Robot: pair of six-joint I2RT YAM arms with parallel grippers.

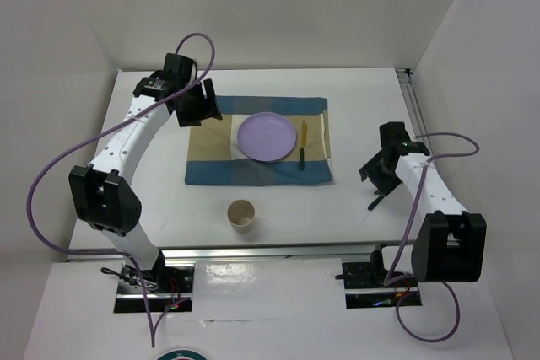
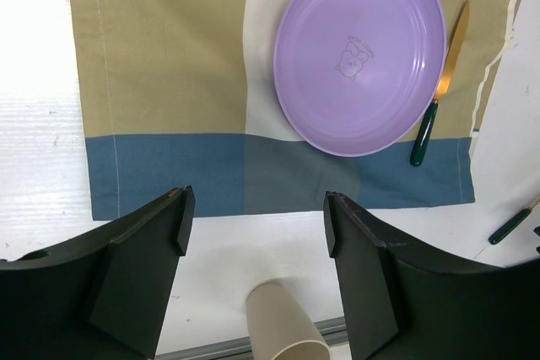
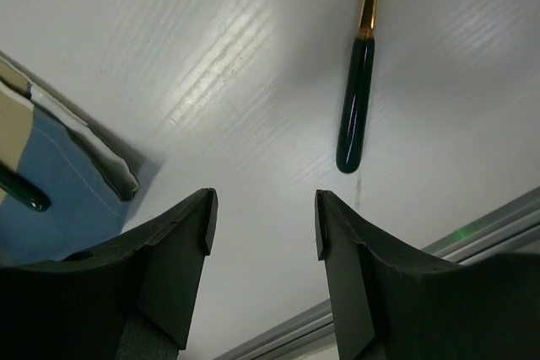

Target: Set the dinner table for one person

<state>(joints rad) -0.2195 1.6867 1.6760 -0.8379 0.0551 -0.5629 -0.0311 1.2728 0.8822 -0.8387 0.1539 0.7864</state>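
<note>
The white dinner table (image 1: 337, 217) carries a blue-and-tan striped mat (image 1: 211, 153). A purple plate (image 1: 268, 137) sits on the mat, with a gold-bladed, green-handled knife (image 1: 303, 146) just right of it. A beige cup (image 1: 242, 216) stands upright in front of the mat. A second green-handled utensil (image 3: 354, 115) lies on the table right of the mat; its head is out of view. My left gripper (image 1: 198, 105) is open and empty above the mat's far left corner. My right gripper (image 1: 375, 178) is open and empty just above that utensil.
Aluminium rails run along the table's near edge (image 1: 278, 250) and right edge (image 1: 413, 111). White walls enclose the table at the back and sides. The left wrist view shows the plate (image 2: 359, 52), knife (image 2: 443, 82) and cup (image 2: 283, 326).
</note>
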